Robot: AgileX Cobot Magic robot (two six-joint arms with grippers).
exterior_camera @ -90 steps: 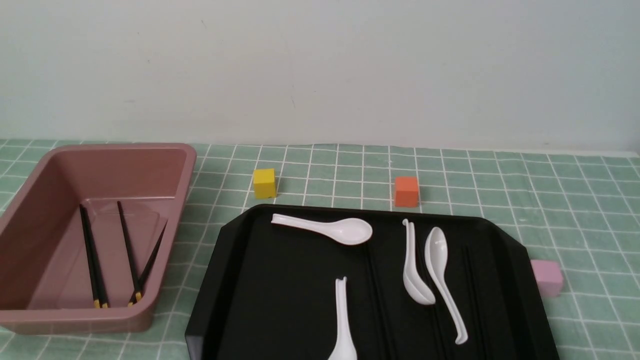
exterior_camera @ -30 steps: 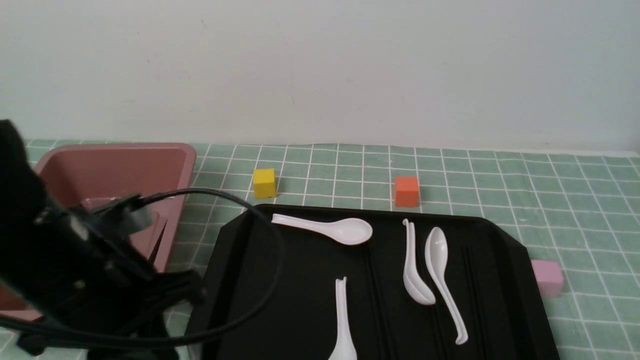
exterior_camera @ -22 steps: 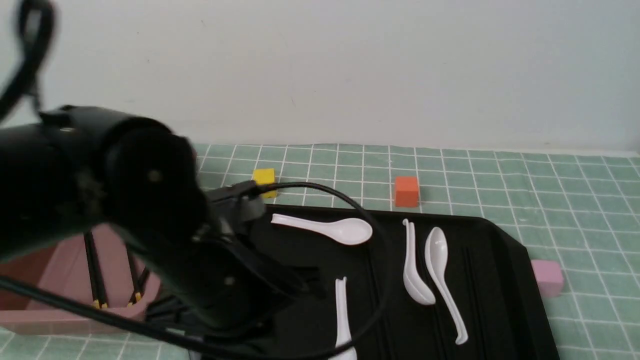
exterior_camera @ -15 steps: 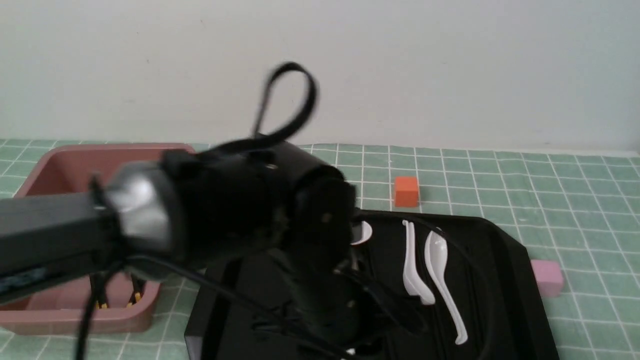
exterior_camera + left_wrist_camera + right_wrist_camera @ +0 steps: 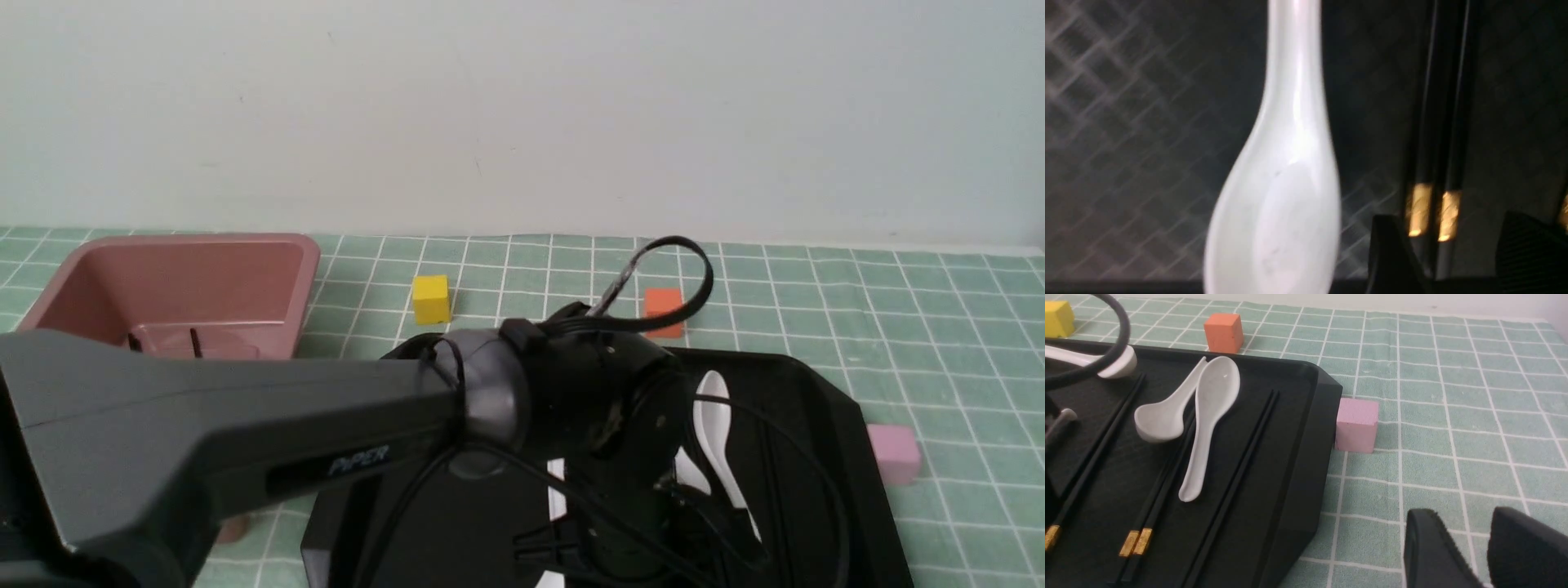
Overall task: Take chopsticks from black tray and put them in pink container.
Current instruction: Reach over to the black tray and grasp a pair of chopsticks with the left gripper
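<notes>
The black tray (image 5: 824, 457) lies in the middle, with my left arm (image 5: 245, 441) reaching across it from the left. In the left wrist view, my left gripper (image 5: 1457, 249) is open low over the tray (image 5: 1126, 122). A pair of chopsticks (image 5: 1433, 163) with yellow bands lies between its fingers, untouched, beside a white spoon (image 5: 1286, 183). More chopsticks (image 5: 1153, 506) and another pair (image 5: 1240, 469) lie on the tray (image 5: 1310, 457). The pink container (image 5: 188, 278) at the far left shows chopstick tips (image 5: 196, 343). My right gripper (image 5: 1472, 539) hangs over the cloth, slightly open and empty.
Two white spoons (image 5: 1208, 416) lie on the tray among the chopsticks. A yellow cube (image 5: 431, 299) and an orange cube (image 5: 663, 310) stand behind the tray. A small pale pink cube (image 5: 1356, 424) touches the tray's right edge. Green checked cloth covers the table.
My left arm has swept in from the left, past the pink container, and out over the black tray. It now hides much of both. Nothing on the tray has moved.
</notes>
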